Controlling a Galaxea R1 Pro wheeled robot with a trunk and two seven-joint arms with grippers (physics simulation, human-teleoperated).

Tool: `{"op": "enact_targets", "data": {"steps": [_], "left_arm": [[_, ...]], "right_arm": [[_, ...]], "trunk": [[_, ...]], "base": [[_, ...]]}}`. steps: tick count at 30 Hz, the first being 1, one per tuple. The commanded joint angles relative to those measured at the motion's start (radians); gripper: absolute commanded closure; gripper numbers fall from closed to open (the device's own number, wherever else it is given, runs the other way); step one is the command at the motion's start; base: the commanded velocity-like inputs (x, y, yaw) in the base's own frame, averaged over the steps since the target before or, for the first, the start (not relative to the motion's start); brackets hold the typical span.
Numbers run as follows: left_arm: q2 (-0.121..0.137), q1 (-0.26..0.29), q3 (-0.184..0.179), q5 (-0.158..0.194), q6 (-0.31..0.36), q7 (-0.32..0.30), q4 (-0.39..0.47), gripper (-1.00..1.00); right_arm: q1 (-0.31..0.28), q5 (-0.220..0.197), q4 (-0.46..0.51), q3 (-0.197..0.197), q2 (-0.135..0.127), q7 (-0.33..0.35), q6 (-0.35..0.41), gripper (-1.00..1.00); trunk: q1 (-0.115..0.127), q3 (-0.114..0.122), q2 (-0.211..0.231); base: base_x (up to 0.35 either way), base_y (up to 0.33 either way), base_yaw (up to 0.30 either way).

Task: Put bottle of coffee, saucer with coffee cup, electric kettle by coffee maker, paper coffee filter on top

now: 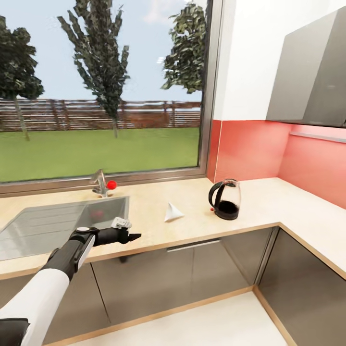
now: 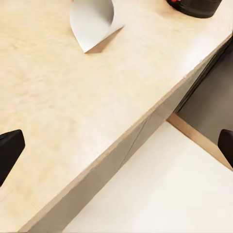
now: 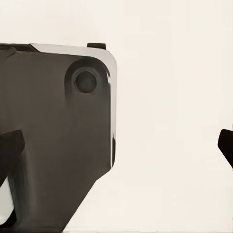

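the left gripper (image 1: 133, 236) hangs wide open and empty over the countertop's (image 1: 192, 221) near edge. one paper coffee filter (image 1: 172, 212) lies right of it and farther back, apart. one electric kettle (image 1: 226, 199) stands farther right. the right gripper (image 3: 116, 145) is spread open, holding nothing.

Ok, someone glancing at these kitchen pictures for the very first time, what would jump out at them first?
Probably the dark glass electric kettle standing on the light-wood countertop near the red backsplash, with the white paper coffee filter lying on the worktop between it and the steel sink. Then the left gripper, jaws open and empty, hovering over the counter's front edge beside the sink, pointing toward the filter.
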State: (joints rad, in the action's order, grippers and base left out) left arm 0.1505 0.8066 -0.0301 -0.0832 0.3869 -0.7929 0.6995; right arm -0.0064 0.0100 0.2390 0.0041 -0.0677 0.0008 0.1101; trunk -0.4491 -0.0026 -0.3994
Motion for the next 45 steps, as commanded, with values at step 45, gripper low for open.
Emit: {"op": "enact_targets", "data": {"steps": [45], "left_arm": [[-0.005,-0.004,0.009,-0.005,-0.002,0.0,-0.011,-1.0]], "right_arm": [[0.0,-0.004,-0.015,-0.006,-0.001,0.001,0.008,-1.0]], "trunk": [[-0.001,0.0,-0.001]], "base": [[0.156,-0.092,-0.055]]}}
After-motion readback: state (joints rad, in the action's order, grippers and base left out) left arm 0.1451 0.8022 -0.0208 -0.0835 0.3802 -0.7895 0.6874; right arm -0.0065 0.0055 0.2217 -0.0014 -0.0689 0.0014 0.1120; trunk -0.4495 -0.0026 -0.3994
